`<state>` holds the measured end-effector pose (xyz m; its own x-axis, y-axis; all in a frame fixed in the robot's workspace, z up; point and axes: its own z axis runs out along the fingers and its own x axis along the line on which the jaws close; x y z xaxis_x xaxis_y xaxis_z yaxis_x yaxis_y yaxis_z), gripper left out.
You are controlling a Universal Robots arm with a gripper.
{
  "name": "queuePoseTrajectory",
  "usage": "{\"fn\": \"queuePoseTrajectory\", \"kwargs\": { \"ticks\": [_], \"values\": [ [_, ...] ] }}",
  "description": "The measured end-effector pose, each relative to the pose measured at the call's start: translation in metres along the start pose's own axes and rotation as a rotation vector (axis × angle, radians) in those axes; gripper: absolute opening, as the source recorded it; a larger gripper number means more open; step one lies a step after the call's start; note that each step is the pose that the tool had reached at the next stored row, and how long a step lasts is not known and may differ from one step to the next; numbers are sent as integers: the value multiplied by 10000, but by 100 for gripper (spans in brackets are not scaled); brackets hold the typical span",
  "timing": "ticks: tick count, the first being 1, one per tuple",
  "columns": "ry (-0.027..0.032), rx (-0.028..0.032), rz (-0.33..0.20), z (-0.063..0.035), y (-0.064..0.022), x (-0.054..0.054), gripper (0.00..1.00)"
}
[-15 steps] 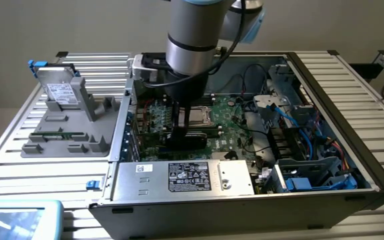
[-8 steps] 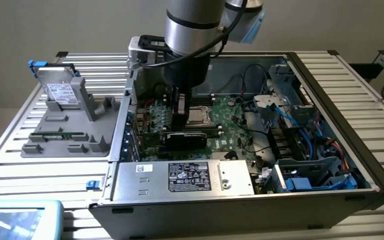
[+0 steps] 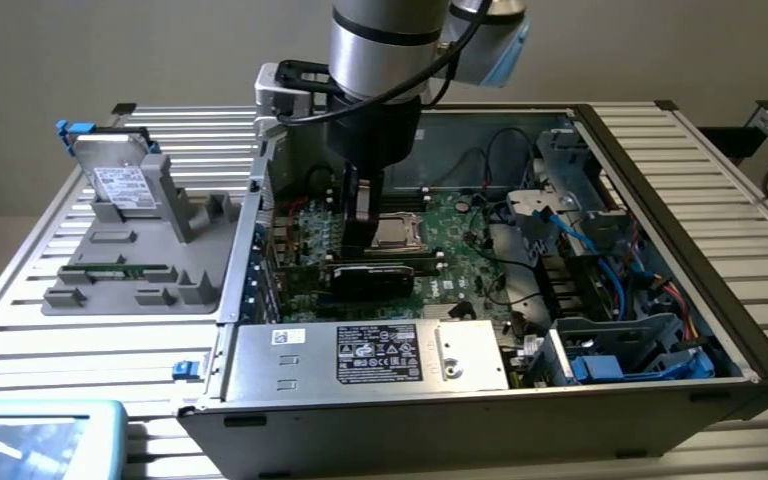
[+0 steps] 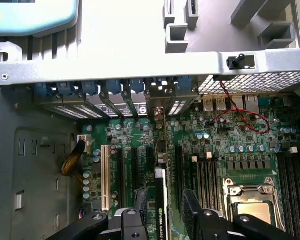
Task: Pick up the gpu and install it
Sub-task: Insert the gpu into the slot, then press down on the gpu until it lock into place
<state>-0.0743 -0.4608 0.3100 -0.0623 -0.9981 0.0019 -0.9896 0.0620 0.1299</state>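
Wrist view: the black two-fingered gripper (image 4: 162, 210) stood with its jaws spread on either side of the gpu, a flat green circuit-board card with a black cooler (image 4: 161, 197), which stood on edge in a slot of the green motherboard (image 4: 225, 145). Whether the pads pressed it I could not tell. In the exterior view the card (image 3: 377, 272) sat inside the open grey computer case (image 3: 651, 180), below the silver arm (image 3: 377, 60).

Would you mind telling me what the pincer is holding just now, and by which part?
Nothing appears held: the pincer stands open astride the top edge of the gpu, which stands upright in a motherboard slot.
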Motion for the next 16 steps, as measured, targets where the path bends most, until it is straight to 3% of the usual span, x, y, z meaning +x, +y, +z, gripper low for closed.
{"fn": "queuePoseTrajectory", "kwargs": {
  "ticks": [7,10,14,15,16],
  "values": [
    [1,0,0,0,0,0,40],
    [1,0,0,0,0,0,22],
    [1,2,0,0,0,0,12],
    [0,25,-1,1,2,0,12],
    [-6,147,0,2,14,1,12]
  ]
}}
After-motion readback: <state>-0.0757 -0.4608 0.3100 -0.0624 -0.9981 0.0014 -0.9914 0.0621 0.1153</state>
